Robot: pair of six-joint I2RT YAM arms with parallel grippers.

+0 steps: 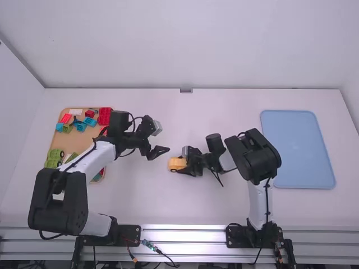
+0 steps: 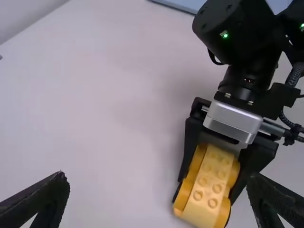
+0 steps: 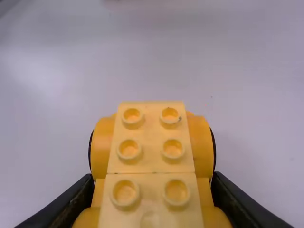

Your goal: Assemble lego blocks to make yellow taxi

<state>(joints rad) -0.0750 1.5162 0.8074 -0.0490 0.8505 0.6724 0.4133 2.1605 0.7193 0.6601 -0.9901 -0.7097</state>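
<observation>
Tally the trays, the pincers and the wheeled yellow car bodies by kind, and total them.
Trays: 2 (tan tray, blue tray)
Pincers: 2 (left pincer, right pincer)
Wheeled yellow car body: 1
Total: 5

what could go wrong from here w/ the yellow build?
- Right claw pinches the yellow build by its sides, one end past the fingertips; pressing that end might pivot it.
- A seam crosses the studded top; a hard squeeze could part the pieces.
- Left claw is open nearby; a careless approach may bump the right.
</observation>
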